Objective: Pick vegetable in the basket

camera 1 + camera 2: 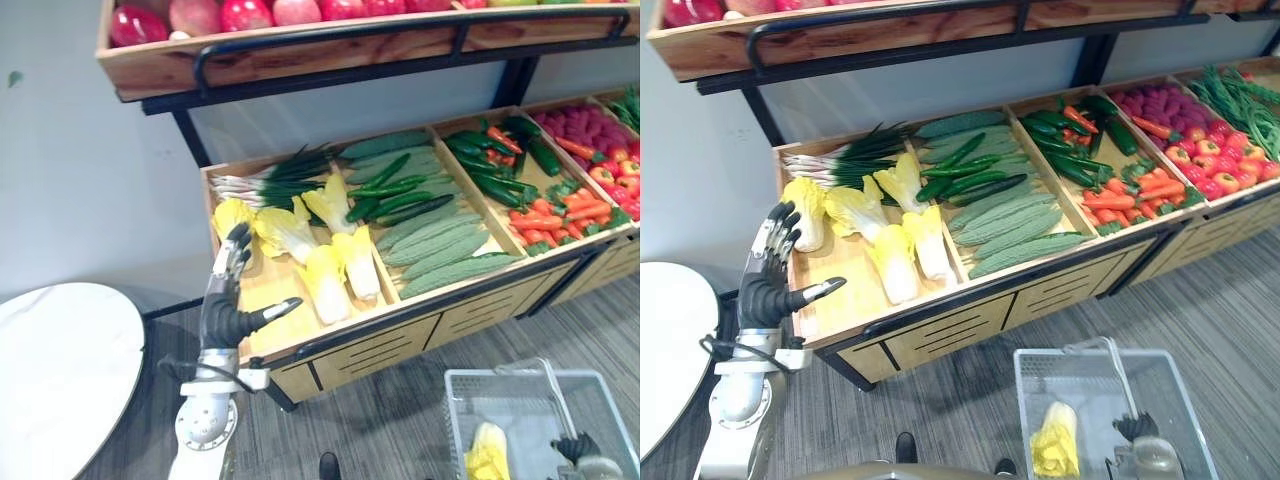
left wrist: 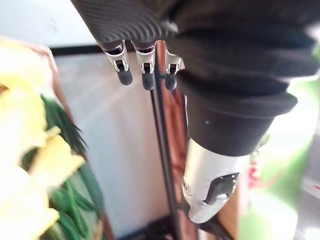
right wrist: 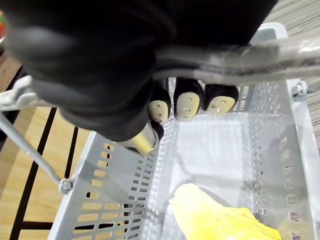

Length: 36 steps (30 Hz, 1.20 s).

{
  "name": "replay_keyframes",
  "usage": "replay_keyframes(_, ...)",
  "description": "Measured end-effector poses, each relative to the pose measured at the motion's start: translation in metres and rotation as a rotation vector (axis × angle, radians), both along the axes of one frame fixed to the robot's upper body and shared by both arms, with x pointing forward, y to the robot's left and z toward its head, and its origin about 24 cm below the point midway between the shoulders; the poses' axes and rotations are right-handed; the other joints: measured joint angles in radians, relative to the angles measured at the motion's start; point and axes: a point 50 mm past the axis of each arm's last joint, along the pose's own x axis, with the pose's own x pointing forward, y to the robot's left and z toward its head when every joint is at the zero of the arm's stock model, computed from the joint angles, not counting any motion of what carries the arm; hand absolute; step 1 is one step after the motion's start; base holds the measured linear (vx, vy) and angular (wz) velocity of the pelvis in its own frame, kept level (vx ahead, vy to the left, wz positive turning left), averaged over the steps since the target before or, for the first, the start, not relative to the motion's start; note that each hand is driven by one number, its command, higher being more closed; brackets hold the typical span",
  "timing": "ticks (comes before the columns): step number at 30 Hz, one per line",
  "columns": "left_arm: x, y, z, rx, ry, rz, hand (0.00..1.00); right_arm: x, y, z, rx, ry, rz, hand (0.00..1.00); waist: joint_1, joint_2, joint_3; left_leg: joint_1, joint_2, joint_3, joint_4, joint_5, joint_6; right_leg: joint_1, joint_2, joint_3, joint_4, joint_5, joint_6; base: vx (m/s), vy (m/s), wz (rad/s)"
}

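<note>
Several yellow-white cabbages lie in the leftmost bin of the wooden stand. My left hand is raised at that bin's front left corner, open, fingers straight and thumb out, a little short of the nearest cabbage; its fingers hold nothing. On the floor at lower right is a grey plastic basket with one yellow cabbage inside, also seen from the wrist. My right hand is shut on the basket handle.
Scallions lie behind the cabbages, cucumbers and bitter gourds fill the neighbouring bin, with carrots and peppers further right. An upper shelf of red fruit overhangs the stand. A white round table sits at my left.
</note>
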Motion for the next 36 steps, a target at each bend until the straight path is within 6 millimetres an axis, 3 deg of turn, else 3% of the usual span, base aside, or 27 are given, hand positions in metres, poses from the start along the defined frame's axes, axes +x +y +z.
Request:
replay_keyframes(5, -0.008, 0.036, -0.052, -0.060, 0.230, 0.247, 0.00, -0.025, 0.010, -0.011, 0.039, -0.002, -0.138, 1.00, -0.003, -0.015, -0.036, -0.014, -0.002, -0.058, 0.000, 0.005, -0.007, 0.002, 0.003, -0.045, 0.016, -0.037, -0.010, 0.02, -0.013, 0.27)
replay_keyframes(11, -0.039, 0.066, -0.117, -0.139, 0.530, 0.525, 0.00, -0.044, 0.040, -0.030, 0.127, -0.006, -0.293, 1.00, -0.004, -0.031, -0.051, -0.014, -0.003, -0.123, 0.000, 0.009, -0.013, 0.036, 0.007, -0.109, 0.018, -0.058, -0.015, 0.05, -0.021, 0.29)
replay_keyframes(17, -0.101, 0.090, -0.179, -0.236, 0.868, 0.789, 0.00, -0.047, 0.066, -0.040, 0.184, -0.018, -0.349, 1.00, 0.000, -0.029, -0.058, -0.002, 0.000, -0.148, -0.001, 0.002, -0.022, 0.055, 0.007, -0.137, 0.038, -0.085, -0.009, 0.06, -0.033, 0.14)
replay_keyframes(20, -0.152, 0.089, -0.214, -0.462, 1.048, 0.957, 0.00, -0.043, 0.073, -0.042, 0.209, -0.030, -0.375, 1.00, -0.002, -0.041, -0.061, 0.003, 0.002, -0.148, -0.001, -0.006, -0.027, 0.056, 0.007, -0.137, 0.047, -0.098, -0.010, 0.06, -0.030, 0.00)
replay_keyframes(23, -0.183, 0.077, -0.232, -0.583, 1.174, 1.018, 0.00, -0.042, 0.075, -0.044, 0.220, -0.021, -0.387, 1.00, -0.003, -0.043, -0.060, 0.002, 0.004, -0.149, -0.001, -0.010, -0.030, 0.055, 0.009, -0.137, 0.047, -0.103, -0.009, 0.05, -0.028, 0.00)
replay_keyframes(26, -0.196, 0.070, -0.239, -0.668, 1.218, 1.031, 0.00, -0.038, 0.078, -0.045, 0.227, -0.013, -0.393, 1.00, -0.004, -0.050, -0.056, 0.004, 0.004, -0.150, 0.000, -0.014, -0.035, 0.056, 0.010, -0.137, 0.049, -0.109, -0.009, 0.06, -0.031, 0.00)
replay_keyframes(27, -0.196, 0.069, -0.239, -0.685, 1.215, 1.031, 0.00, -0.037, 0.079, -0.046, 0.230, -0.012, -0.393, 1.00, -0.005, -0.041, -0.061, 0.006, 0.004, -0.150, 0.000, -0.015, -0.035, 0.058, 0.009, -0.137, 0.049, -0.110, -0.009, 0.04, -0.019, 0.00)
replay_keyframes(28, -0.196, 0.069, -0.240, -0.695, 1.214, 1.020, 0.00, -0.036, 0.080, -0.046, 0.237, -0.008, -0.392, 1.00, -0.007, -0.056, -0.054, 0.007, 0.004, -0.150, 0.000, -0.015, -0.036, 0.059, 0.010, -0.137, 0.049, -0.111, -0.009, 0.03, -0.015, 0.00)
replay_keyframes(30, -0.188, 0.068, -0.240, -0.699, 1.206, 0.978, 0.00, -0.032, 0.082, -0.047, 0.243, -0.009, -0.386, 1.00, -0.009, -0.048, -0.046, 0.021, 0.001, -0.150, 0.000, -0.018, -0.039, 0.072, 0.008, -0.137, 0.049, -0.116, -0.009, 0.02, -0.008, 0.00)
replay_keyframes(36, -0.171, 0.054, -0.246, -0.647, 1.270, 0.812, 0.00, -0.027, 0.085, -0.047, 0.244, -0.005, -0.349, 1.00, -0.016, -0.057, -0.037, 0.026, -0.001, -0.150, 0.000, -0.025, -0.040, 0.070, 0.006, -0.137, 0.064, -0.134, -0.008, 0.02, -0.008, 0.00)
